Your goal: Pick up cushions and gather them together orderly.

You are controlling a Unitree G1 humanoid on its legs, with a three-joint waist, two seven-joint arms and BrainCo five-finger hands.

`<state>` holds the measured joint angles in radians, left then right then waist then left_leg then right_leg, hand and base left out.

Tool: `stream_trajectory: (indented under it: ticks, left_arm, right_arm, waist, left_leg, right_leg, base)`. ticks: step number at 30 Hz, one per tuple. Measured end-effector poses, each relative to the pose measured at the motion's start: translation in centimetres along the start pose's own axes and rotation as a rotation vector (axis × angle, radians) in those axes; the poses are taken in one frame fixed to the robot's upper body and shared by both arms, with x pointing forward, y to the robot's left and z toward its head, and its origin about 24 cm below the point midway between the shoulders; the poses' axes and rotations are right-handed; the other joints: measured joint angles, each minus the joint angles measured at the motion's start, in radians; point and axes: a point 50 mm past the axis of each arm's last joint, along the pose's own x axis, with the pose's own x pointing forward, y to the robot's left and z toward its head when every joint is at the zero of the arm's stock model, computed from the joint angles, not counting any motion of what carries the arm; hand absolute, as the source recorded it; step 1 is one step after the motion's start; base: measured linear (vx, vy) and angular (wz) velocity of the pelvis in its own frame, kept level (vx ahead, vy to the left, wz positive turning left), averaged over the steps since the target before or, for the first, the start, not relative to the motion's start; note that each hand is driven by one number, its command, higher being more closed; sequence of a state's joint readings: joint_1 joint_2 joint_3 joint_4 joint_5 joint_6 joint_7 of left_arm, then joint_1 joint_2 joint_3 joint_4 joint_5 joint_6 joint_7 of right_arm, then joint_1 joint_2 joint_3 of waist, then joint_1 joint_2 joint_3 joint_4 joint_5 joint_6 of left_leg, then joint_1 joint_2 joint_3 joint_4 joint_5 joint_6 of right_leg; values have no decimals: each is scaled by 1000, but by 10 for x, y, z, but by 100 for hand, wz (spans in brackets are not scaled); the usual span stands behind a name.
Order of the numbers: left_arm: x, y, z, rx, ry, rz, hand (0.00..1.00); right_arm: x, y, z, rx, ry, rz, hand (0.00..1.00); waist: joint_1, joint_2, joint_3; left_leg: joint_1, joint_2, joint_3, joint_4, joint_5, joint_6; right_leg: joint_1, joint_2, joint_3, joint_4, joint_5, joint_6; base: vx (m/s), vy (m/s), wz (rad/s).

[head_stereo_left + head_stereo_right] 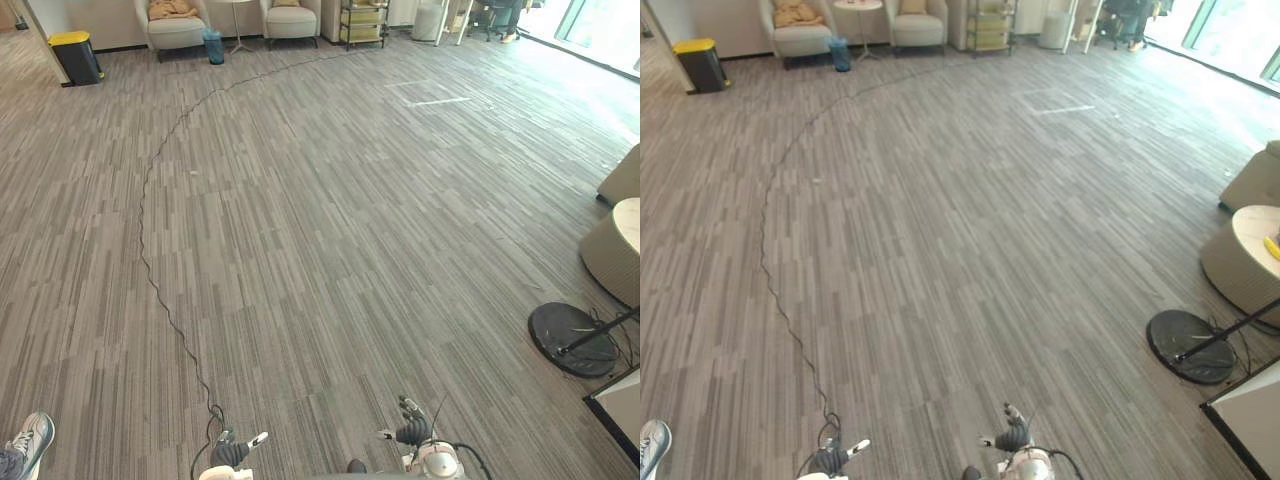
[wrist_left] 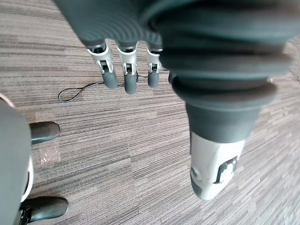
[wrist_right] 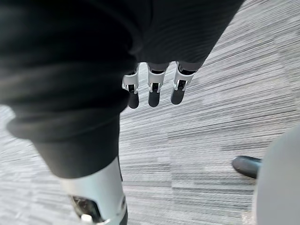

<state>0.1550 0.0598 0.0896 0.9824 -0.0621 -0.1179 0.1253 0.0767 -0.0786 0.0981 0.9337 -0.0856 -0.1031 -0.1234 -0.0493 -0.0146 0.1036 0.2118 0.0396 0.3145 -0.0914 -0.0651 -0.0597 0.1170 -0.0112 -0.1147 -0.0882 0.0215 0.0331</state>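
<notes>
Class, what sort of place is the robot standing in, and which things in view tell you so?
Probably an office lounge or lobby: grey carpet, two pale armchairs with cushions flanking a small side table at the far wall, a yellow-lidded bin.

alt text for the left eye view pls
The left hand and right hand hang open and empty low over grey carpet. Far ahead, an armchair holds a tan cushion, with a yellow-lidded bin to its left.
</notes>
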Motion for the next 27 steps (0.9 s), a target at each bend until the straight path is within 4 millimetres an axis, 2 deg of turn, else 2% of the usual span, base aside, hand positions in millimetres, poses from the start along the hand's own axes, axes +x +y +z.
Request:
stream_trajectory:
  ticks: [11, 18, 27]
  left_arm:
    - [3, -3, 7, 4, -11, -35, 0]
    - [5, -4, 10, 9, -10, -37, 0]
    - [5, -6, 9, 21, -7, -48, 0]
  right_arm:
    - [2, -18, -16, 127, 115, -86, 0]
    - [2, -10, -19, 225, 151, -89, 0]
    - [1, -12, -21, 285, 159, -107, 0]
  waist:
    - [12, -1, 7]
    - [34, -11, 17]
    - [34, -4, 24]
  left_leg:
    - [-38, -25, -119, -11, 9, 12]
    - [-38, -42, -132, -11, 9, 12]
    - [-34, -41, -133, -11, 13, 19]
  right_leg:
    - [15, -32, -123, 0, -31, 23]
    - [27, -48, -154, 1, -36, 31]
    - [23, -52, -156, 25, -42, 37]
  base:
    - [9, -9, 32]
    - [9, 6, 11]
    - [-63, -18, 1]
